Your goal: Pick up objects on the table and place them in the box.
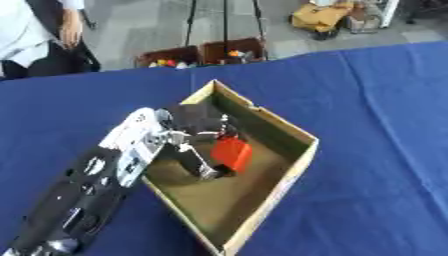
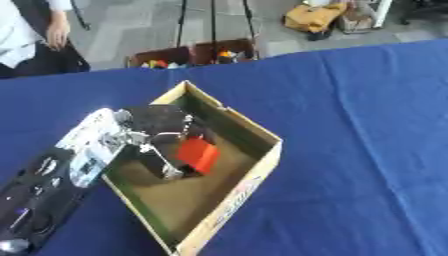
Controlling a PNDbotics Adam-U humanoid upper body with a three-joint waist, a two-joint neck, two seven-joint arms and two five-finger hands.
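Surface: counter under a blue cloth, nothing loose lying on the cloth in view.
Near: black and silver left arm, entering from the lower left and reaching over the box's near wall.
Left robot hand: inside the box, fingers and thumb curled round the red-orange object, pinching it.
Object: red-orange, blocky, within the box's walls; resting on the floor or hanging just above it, cannot tell.
Box: open cardboard tray, set askew on the cloth, brown floor otherwise bare.
Step, as judged: placing. Best done by lowering until the object meets the floor, spreading the fingers, then lifting straight up clear of the walls.
Far: brown bins of coloured bits beyond the counter's edge.
Hidden: right robot hand in neither view; underside of the object; exact kind of object not legible.
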